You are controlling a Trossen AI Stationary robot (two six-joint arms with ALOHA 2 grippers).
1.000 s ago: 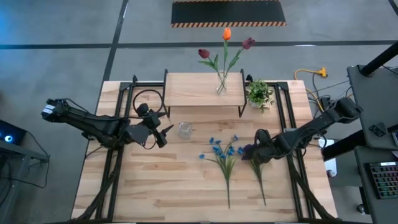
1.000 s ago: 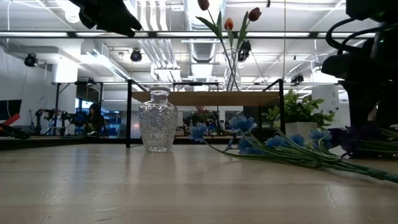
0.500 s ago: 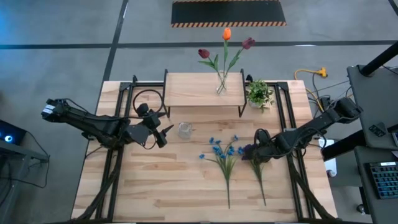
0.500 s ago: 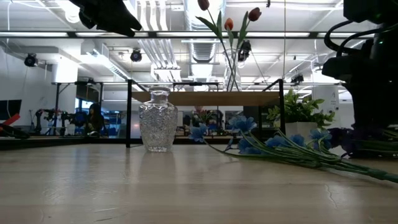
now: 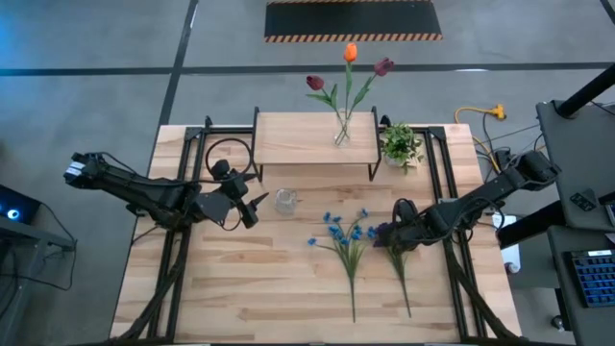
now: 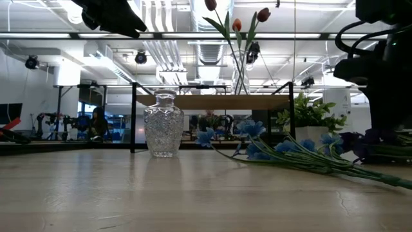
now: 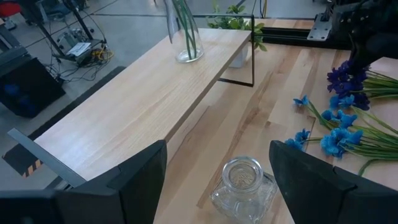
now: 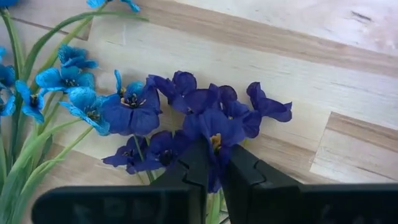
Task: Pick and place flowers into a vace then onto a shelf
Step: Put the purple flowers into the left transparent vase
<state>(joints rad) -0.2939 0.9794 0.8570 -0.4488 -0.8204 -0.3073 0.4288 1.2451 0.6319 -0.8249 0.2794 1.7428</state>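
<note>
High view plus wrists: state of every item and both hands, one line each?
Right hand: shut on purple bunch
Purple bunch: flat on table, gripped below blooms
Blue bunch: flat on table, loose
Empty glass vase: upright, on table
Left hand: open, above empty glass vase
Tulips: upright in vase on shelf
Potted plant: upright

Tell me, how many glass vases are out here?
2: a tall vase holding tulips on the shelf, and an empty vase on the table before it.
</note>
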